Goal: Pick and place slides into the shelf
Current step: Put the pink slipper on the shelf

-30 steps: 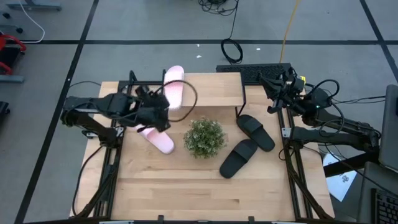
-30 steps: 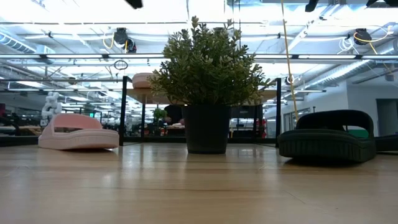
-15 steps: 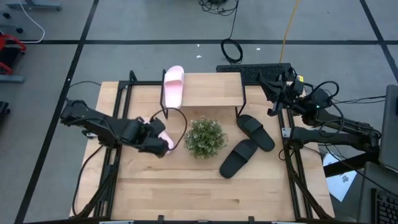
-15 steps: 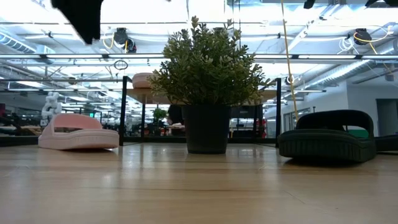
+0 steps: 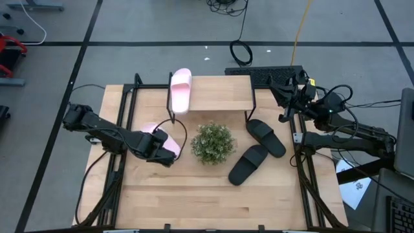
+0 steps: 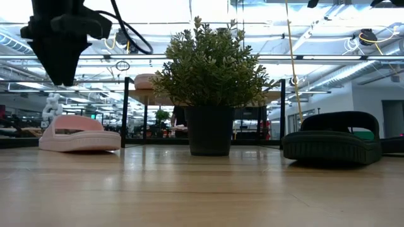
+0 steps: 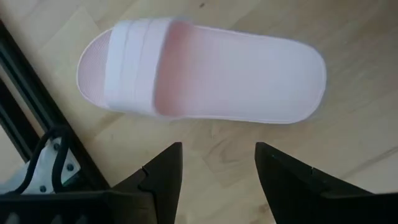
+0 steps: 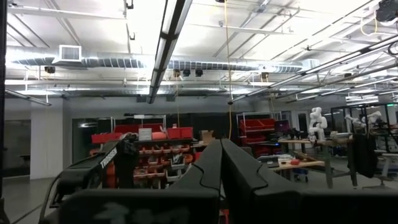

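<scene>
One light pink slide point(image 5: 180, 90) lies sole down on the left end of the shelf's plank top point(image 5: 220, 94). The other pink slide point(image 7: 199, 78) lies flat on the table in front of the shelf's left legs. My left gripper point(image 7: 217, 168) hangs open above it, and the low view shows the gripper point(image 6: 60, 53) well clear of that slide point(image 6: 79, 133). Two black slides point(image 5: 265, 137) point(image 5: 248, 164) lie on the table right of the plant. My right gripper point(image 8: 221, 162) waits shut at the table's far right corner point(image 5: 291, 97).
A potted plant point(image 5: 212, 142) stands mid-table between the pink slide and the black slides, close to my left gripper. The shelf's thin black legs point(image 6: 125, 113) stand just behind the pink slide. Bare wood lies along the table's near side point(image 5: 207, 200).
My left gripper has moved from beside the shelf toward the table's near edge and come down, so it now hangs over the pink slide on the table. The slides have not moved.
</scene>
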Controlling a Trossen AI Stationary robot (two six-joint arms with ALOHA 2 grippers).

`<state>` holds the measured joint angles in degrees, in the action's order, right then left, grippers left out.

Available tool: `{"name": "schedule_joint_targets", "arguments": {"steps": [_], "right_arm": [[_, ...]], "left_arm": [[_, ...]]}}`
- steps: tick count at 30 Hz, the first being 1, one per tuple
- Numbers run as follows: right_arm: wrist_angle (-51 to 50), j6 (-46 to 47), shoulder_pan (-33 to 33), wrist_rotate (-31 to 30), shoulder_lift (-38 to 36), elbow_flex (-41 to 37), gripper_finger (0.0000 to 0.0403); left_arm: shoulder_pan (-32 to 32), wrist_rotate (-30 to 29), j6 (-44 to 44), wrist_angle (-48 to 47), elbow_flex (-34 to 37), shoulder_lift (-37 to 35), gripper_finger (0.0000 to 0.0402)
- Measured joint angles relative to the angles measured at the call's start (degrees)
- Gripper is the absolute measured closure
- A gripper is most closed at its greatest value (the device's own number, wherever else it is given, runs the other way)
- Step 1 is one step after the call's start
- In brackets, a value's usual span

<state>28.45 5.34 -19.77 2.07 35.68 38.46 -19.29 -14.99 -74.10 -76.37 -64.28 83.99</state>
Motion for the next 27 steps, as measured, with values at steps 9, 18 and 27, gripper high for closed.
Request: {"name": "schedule_joint_targets", "arguments": {"steps": [9, 18, 27], "right_arm": [[0.0, 0.0, 0.0, -0.2, 0.0, 0.0, 0.0403], [0.0, 0.0, 0.0, -0.2, 0.0, 0.0, 0.0403], [0.0, 0.0, 0.0, -0.2, 0.0, 0.0, 0.0403]], "left_arm": [[0.0, -3.9, 2.0, -0.3, 0.4, 0.0, 0.0209], [0.0, -4.6, 2.1, -3.7, 0.4, 0.0, 0.0209], [0.0, -6.1, 1.5, -1.8, 4.7, 0.0, 0.0209]]}}
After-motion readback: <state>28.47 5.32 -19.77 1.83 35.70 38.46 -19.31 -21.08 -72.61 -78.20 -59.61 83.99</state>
